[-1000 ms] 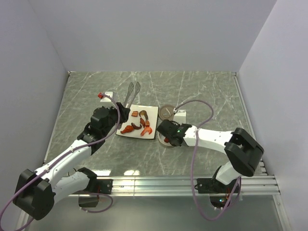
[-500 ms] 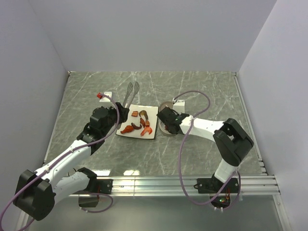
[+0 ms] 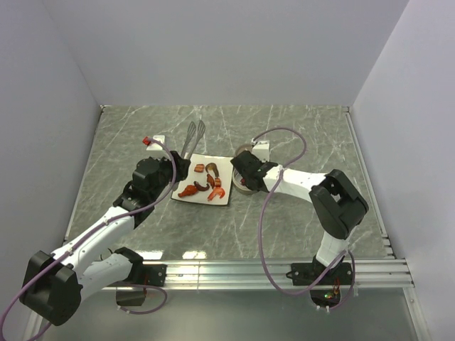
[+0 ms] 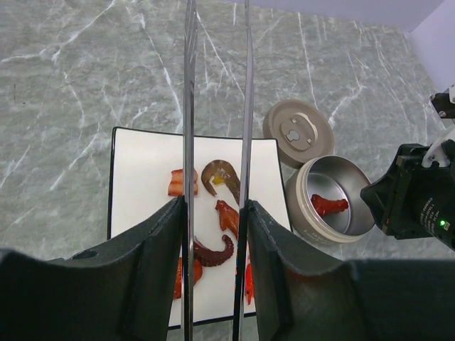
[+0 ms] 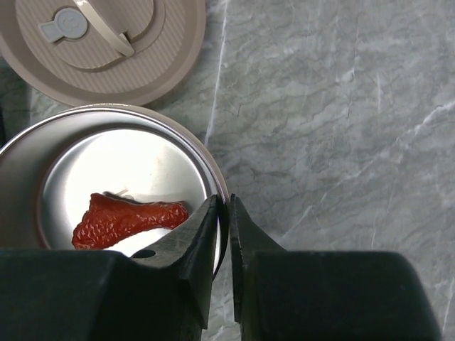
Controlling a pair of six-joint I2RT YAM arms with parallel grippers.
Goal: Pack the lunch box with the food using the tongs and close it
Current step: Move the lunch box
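Observation:
My left gripper (image 4: 215, 206) (image 3: 181, 169) is shut on the silver tongs (image 4: 189, 106) (image 3: 193, 138), whose two arms stand apart and reach out over the white plate (image 4: 142, 185) (image 3: 224, 165). Several red-orange and brown food pieces (image 4: 226, 217) (image 3: 206, 182) lie on that plate. The round silver lunch box (image 4: 313, 213) (image 5: 28, 160) (image 3: 244, 190) sits just right of the plate with one red piece (image 5: 131, 217) (image 4: 328, 204) inside. My right gripper (image 5: 222, 202) (image 3: 247, 179) is shut on its rim. The flat lid (image 5: 99, 42) (image 4: 298, 131) (image 3: 243, 150) lies beside it, farther back.
The marble tabletop (image 3: 306, 135) is walled on three sides by grey panels. A purple cable (image 3: 284, 131) loops over the right arm. A metal rail (image 3: 270, 270) runs along the near edge.
My right gripper has dragged the lunch box farther back and left, up to the plate's right edge. The lid has shifted back with it. The left arm and tongs have stayed put.

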